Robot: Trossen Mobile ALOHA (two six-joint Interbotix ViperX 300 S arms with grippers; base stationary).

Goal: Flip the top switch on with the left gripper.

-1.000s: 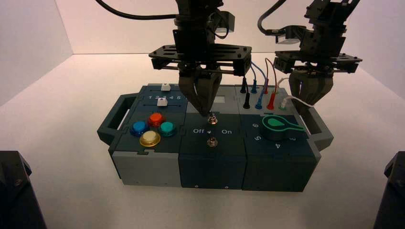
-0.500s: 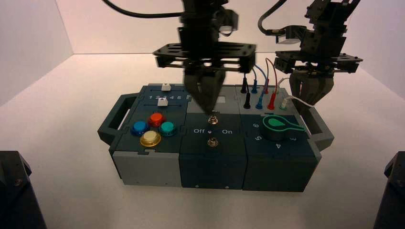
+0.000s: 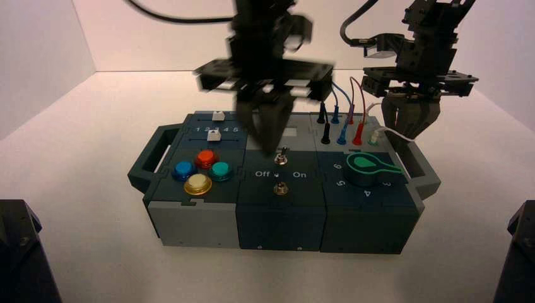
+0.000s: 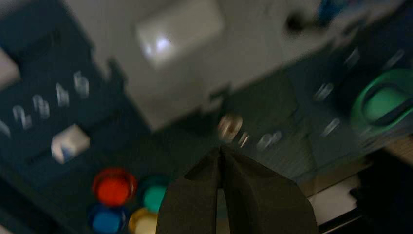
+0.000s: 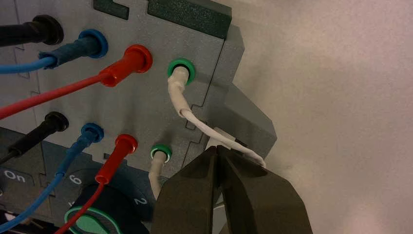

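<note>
The top switch (image 3: 283,153) is a small silver toggle on the box's middle dark panel, between the grey plate (image 3: 291,132) and the "Off On" lettering (image 3: 281,173). My left gripper (image 3: 271,149) hangs over it, fingers shut, tips just left of the lever and close to it; I cannot tell whether they touch. In the left wrist view the shut tips (image 4: 221,149) sit just short of the blurred switch (image 4: 229,126). The lever's position is not plain. My right gripper (image 3: 410,136) is shut and idle over the box's right rear corner.
A second toggle (image 3: 280,187) sits nearer me, below the lettering. Coloured buttons (image 3: 200,169) and two sliders (image 3: 214,134) are on the left. The green knob (image 3: 368,166) and plugged wires (image 3: 342,129) are on the right. A white wire (image 5: 195,119) runs by the right fingertips (image 5: 217,149).
My left gripper rose a little from the top switch, then came back down and slightly left; it is blurred by motion now. The right arm has not moved.
</note>
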